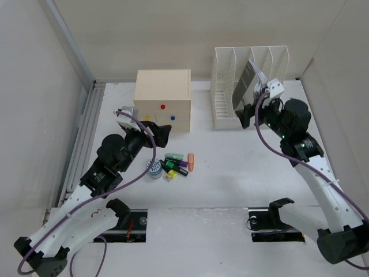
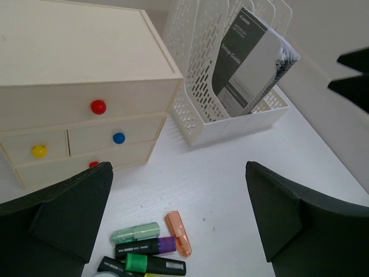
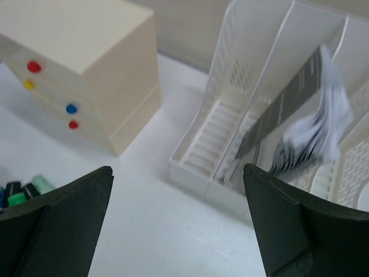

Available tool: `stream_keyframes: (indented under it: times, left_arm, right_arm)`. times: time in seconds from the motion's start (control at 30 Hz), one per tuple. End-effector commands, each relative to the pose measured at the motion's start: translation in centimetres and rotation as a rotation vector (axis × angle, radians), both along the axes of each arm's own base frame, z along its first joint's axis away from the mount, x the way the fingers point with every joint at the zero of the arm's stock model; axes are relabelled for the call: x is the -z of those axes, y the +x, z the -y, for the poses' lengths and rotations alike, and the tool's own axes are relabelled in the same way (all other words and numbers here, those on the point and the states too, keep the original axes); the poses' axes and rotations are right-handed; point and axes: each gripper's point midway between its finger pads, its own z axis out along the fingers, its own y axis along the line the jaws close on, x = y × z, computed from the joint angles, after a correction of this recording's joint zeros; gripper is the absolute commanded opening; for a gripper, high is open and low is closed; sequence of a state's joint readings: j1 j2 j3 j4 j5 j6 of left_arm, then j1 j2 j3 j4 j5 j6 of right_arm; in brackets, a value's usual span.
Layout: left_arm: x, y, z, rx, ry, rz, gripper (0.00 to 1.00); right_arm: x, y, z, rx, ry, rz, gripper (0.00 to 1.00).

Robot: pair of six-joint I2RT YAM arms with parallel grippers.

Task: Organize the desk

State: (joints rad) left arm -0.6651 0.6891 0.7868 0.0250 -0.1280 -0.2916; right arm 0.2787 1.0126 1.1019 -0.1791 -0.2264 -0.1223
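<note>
Desk: the white desk (image 1: 230, 173) is filling the top view, carrying everything else, with the arm bases sitting at its near edge.
Rail: a metal rail (image 1: 86, 133) is running along the desk's left side.
Cutouts: two rectangular cutouts, left (image 1: 134, 226) and right (image 1: 279, 229), are lying near the front edge.
Left arm: it is reaching forward, ending just in front of the drawer box.
Right arm: it is reaching to the back right, ending just in front of the rack.
Rack: a white slotted rack (image 1: 222, 86) is standing at the back right, just beside the box.
Drawer box: a beige box (image 1: 162, 86) is standing at the back centre, its drawer fronts facing the arms.
Booklet: a grey and white booklet (image 2: 248, 63) is leaning inside the rack, seemingly in the second slot from the left; its pages are looking blurred in the right wrist view.
Left gripper: the left gripper (image 2: 179, 196) is hanging above the desk with fingers spread wide, gripping nothing.
Right gripper: the right gripper (image 3: 176, 196) is facing the rack with fingers spread wide and nothing between them.
Markers: a cluster of markers (image 1: 176, 163) is lying mid-desk, including an orange one (image 2: 179, 232) and a pale green one (image 2: 135, 232).
Round object: a small round object (image 1: 154, 169) is sitting just left of the markers.
Knobs: red (image 2: 98, 106), blue (image 2: 119, 138) and yellow (image 2: 39, 151) knobs are showing on the drawers.
</note>
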Motion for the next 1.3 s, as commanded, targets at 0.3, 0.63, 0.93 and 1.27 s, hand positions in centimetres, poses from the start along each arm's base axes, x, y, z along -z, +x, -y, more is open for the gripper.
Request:
stream_keyframes:
  times: [0.3,0.63,0.93,1.27]
  left_arm:
    - [3.4,0.3,-3.7,-0.209,-0.029,-0.123,0.87]
    - [6.8,5.2,-1.7,-0.300,0.085,-0.222,0.54]
    - [5.5,8.3,-1.1,-0.330,0.125,-0.210,0.57]
    - [4.1,12.7,-2.6,-0.280,0.101,-0.222,0.53]
  right_arm:
    - [5.2,-6.5,-1.3,-0.293,-0.091,-0.005,1.00]
    - [4.9,-5.6,-0.4,-0.214,-0.070,-0.031,1.00]
    - [5.3,-5.5,-0.4,-0.200,-0.051,-0.078,1.00]
    - [6.2,-4.8,-0.6,-0.192,-0.008,-0.176,0.89]
